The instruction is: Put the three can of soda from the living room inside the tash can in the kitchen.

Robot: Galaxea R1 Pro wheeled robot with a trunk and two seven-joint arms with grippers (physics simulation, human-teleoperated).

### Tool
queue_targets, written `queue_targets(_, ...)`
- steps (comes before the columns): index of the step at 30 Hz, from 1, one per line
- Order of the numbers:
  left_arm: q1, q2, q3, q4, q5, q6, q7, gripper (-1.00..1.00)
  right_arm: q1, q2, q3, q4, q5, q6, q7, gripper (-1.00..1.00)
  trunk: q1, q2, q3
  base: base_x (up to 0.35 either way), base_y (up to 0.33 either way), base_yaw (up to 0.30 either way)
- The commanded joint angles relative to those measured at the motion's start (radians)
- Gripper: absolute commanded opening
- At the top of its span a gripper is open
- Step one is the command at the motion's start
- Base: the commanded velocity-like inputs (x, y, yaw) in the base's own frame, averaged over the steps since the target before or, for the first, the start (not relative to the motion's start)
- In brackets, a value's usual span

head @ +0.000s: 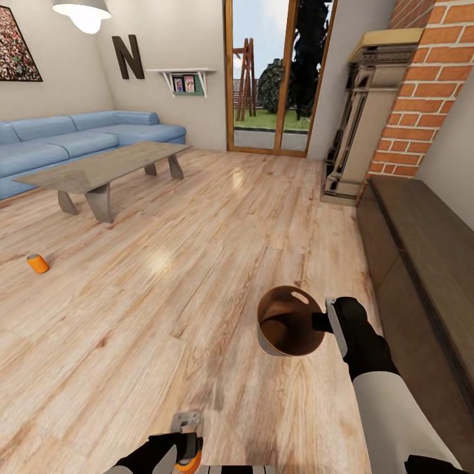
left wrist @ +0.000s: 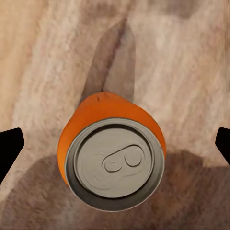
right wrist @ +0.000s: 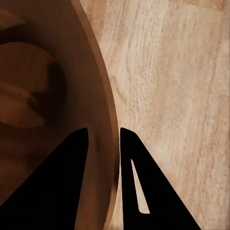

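While our right gripper [right wrist: 103, 143] pinches the trash can [head: 280, 345] by its rim, our left gripper [left wrist: 115, 143] stands wide open around an orange can [left wrist: 112, 158] (light, smooth, easily dented); we judge a mid-wall grip safest. Another can [head: 37, 263] lies well beyond the bin.

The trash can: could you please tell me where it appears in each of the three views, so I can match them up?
Head view: the trash can is low and right of centre, its rim pinched by the right gripper.
Right wrist view: its brown inside and rim sit along one side, the rim between the fingers.
Left wrist view: not in it.
Shared landmark: the wooden floor.
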Motion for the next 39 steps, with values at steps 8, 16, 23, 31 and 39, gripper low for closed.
queue_targets(8, 0.0, 0.0, 0.0, 0.0, 0.0, -0.012, 0.0, 1.0, 0.0, 0.0, 0.003, 0.0, -0.016, 0.0, 0.001, -1.0, 0.0, 0.0, 0.0, 0.0, 0.0, 0.0)
queue_targets(16, 0.0, 0.0, -0.001, -0.001, 0.0, -0.013, 0.0, 1.0, 0.001, 0.0, 0.005, 0.0, -0.016, 0.0, 0.001, -1.0, 0.003, -0.002, -0.031, 0.0, 0.0, 0.0)
queue_targets(23, 0.0, 0.0, -0.001, -0.001, 0.0, -0.016, 0.0, 1.0, 0.001, 0.0, 0.005, 0.0, -0.016, 0.0, 0.001, -1.0, 0.004, -0.002, -0.039, 0.0, 0.0, 0.0)
queue_targets(31, 0.0, 0.0, -0.001, -0.001, 0.0, -0.047, 0.0, 1.0, 0.001, 0.0, 0.006, 0.0, -0.016, 0.0, 0.001, -1.0, 0.005, -0.003, -0.046, 0.0, 0.0, 0.0)
queue_targets(39, 0.0, 0.0, -0.001, -0.001, 0.0, -0.053, 0.0, 1.0, 0.001, 0.0, 0.006, 0.0, -0.016, 0.0, 0.001, -1.0, 0.007, -0.004, -0.058, 0.0, 0.0, 0.0)
